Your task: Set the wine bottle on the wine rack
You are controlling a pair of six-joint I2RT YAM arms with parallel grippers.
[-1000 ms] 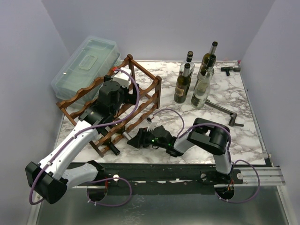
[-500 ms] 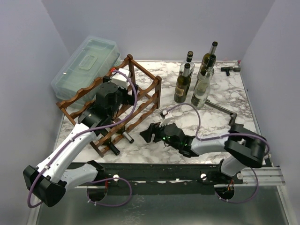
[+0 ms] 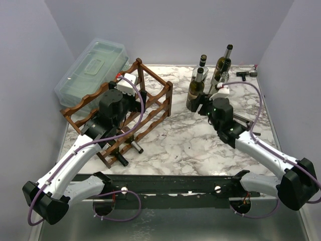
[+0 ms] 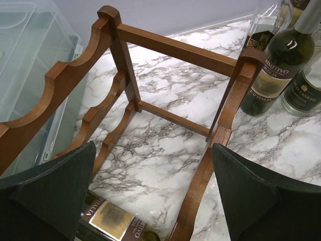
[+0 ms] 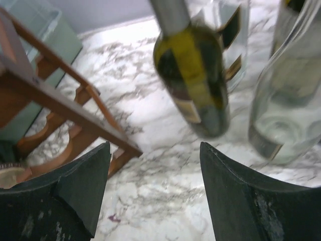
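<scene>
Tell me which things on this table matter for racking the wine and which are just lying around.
For the job: wine rack, standing wine bottles, bottles lying in the rack.
Lying about: clear lidded box, small black tool.

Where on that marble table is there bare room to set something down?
The widest bare patch is the front middle of the marble table, between the wine rack and the right arm. The back right is crowded: standing bottles with the right hand close beside them.

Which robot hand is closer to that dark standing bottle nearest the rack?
Right. The right gripper hovers beside the dark bottle; the left gripper sits over the wine rack.
</scene>
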